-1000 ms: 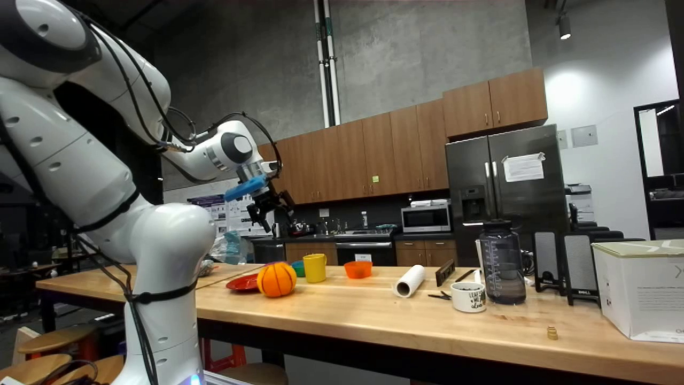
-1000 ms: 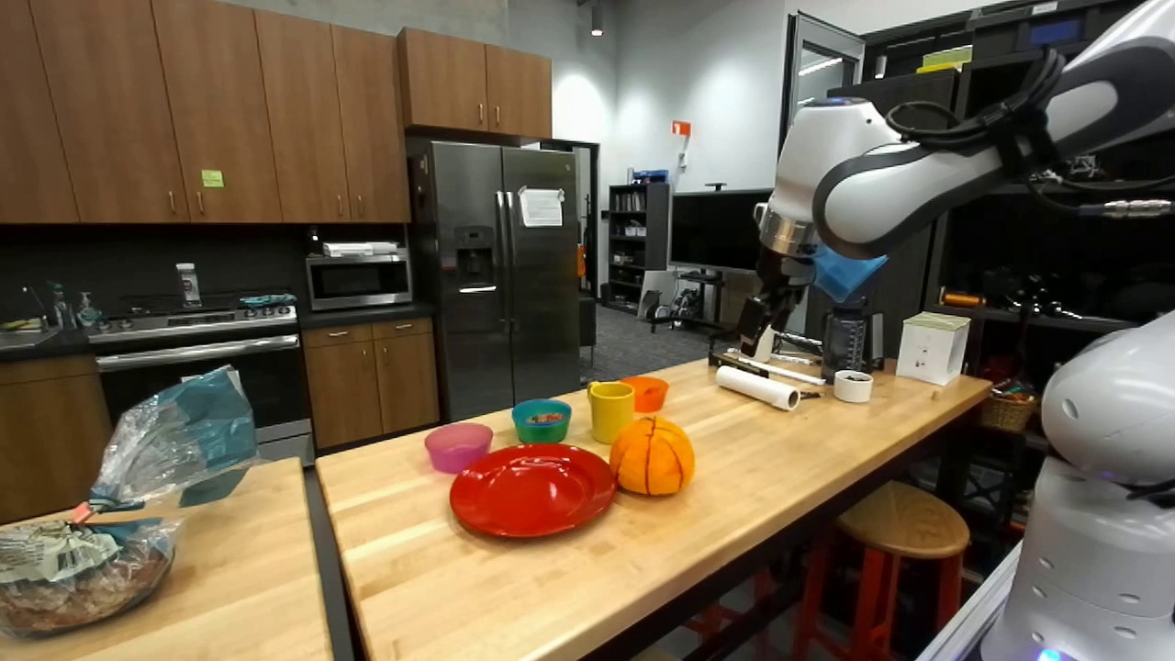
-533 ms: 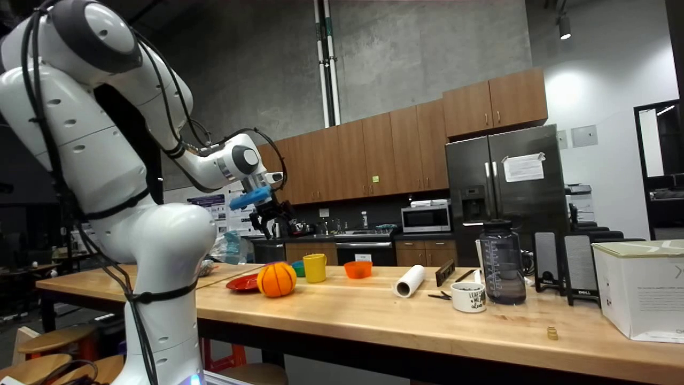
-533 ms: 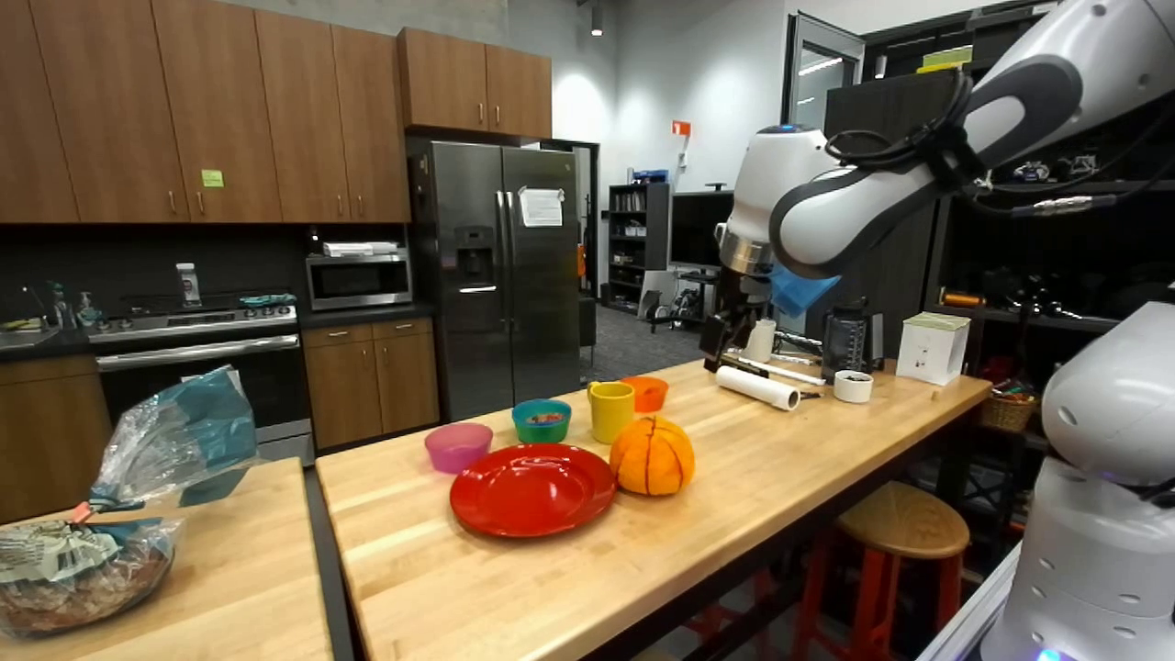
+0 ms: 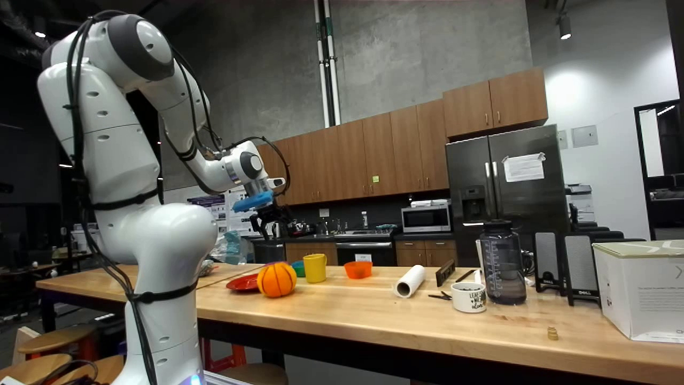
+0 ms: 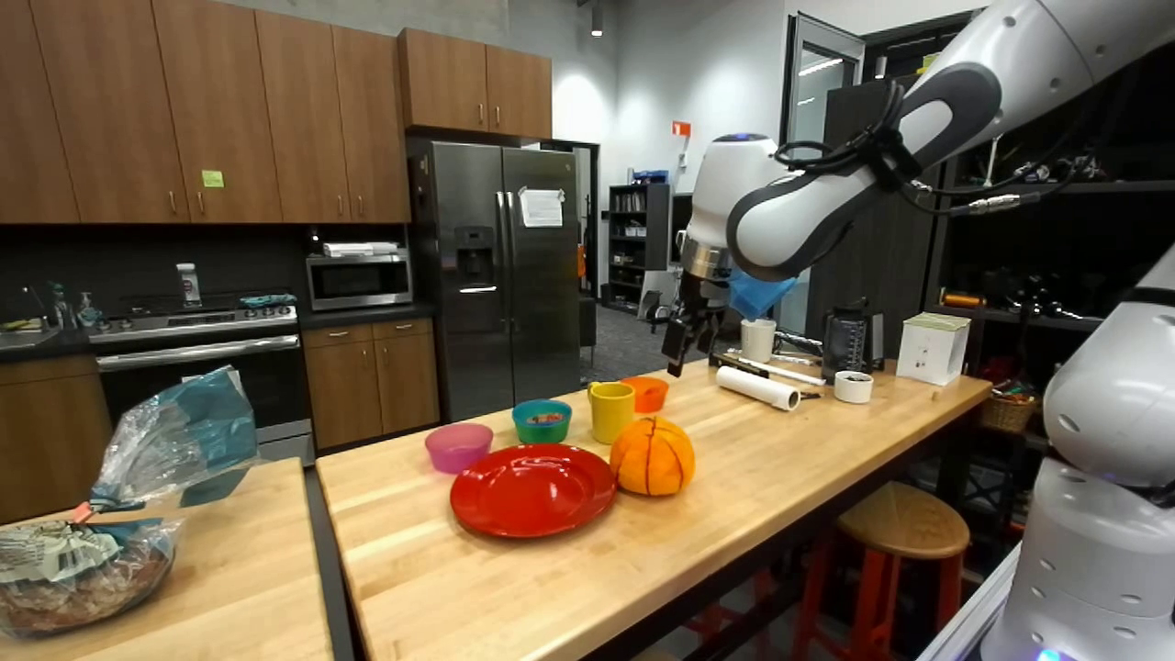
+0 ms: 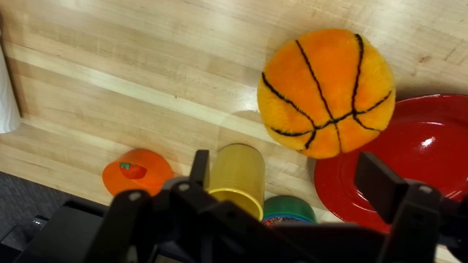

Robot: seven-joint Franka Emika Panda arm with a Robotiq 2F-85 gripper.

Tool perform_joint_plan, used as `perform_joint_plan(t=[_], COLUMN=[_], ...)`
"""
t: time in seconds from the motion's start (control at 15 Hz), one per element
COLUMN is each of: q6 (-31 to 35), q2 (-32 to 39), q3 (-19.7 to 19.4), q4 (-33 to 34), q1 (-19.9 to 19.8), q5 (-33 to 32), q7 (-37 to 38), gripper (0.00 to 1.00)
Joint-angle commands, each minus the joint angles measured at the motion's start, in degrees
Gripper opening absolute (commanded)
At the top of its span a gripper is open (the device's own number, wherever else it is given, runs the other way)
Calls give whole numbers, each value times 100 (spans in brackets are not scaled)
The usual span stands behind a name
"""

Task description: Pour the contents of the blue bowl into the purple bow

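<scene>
The jaws, apart, have moved nearer the yellow mug (image 6: 612,415), apparently approaching the blue bowl (image 6: 534,409) beside it for pickup.

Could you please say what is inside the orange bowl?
In the wrist view, the orange bowl holds a red item with a green top. The bowl's wall hides part of the inside, the fingers an edge; anything there cannot be seen.

Glare on red plate (image 7: 420,155) — claw (image 7: 284,168) blurry
</scene>
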Motion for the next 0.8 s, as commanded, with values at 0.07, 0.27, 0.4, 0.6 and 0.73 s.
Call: perform_joint_plan(t=[0.07,0.27,0.4,0.6,0.73], q6=[-16,-15,-15,17,115], q2=[29,30,30,101,341], q3=[-106,-105,-105,-134,-82], q4=[25,28,28,58,237], q1=[106,107,107,165,203], q5=[-60,-60,-60,47,14], q7=[41,41,41,2,52], gripper=[100,100,100,100,100])
